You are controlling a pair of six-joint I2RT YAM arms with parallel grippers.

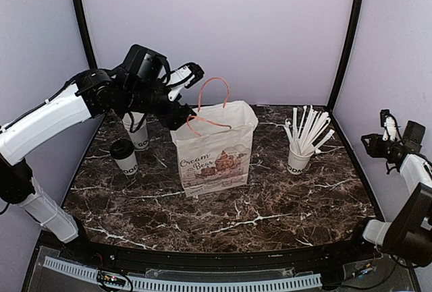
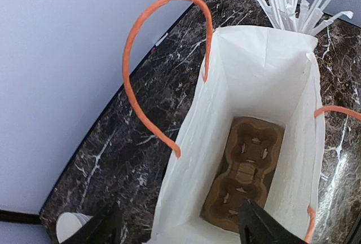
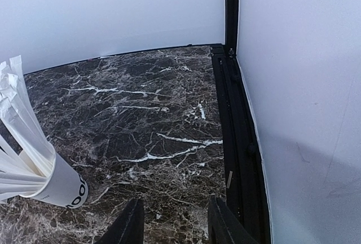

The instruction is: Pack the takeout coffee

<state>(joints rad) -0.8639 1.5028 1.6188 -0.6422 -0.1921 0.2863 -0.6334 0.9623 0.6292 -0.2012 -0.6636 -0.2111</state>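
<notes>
Dark marble table (image 1: 283,204) has a black rail along the near edge. The white paper bag (image 1: 216,154) stands upright at mid-table w/ orange handles (image 1: 214,93); its mouth is open, and a brown cardboard cup carrier (image 2: 242,171) lies flat on its floor, slots empty, one near corner hidden by a finger in the left wrist view. The cup of straws (image 1: 299,157) is right of the bag, cropped in the right wrist view. The nested white cups (image 1: 137,130) at back left are partly hidden behind the L arm. The takeout coffee (image 1: 124,155) stands upright, lid on, left of the bag, apart from it. Left gripper (image 2: 180,233) hangs over the bag's rim, fingers wide, empty. Right gripper (image 3: 174,224) is off near the table's right edge, fingers parted, empty.
</notes>
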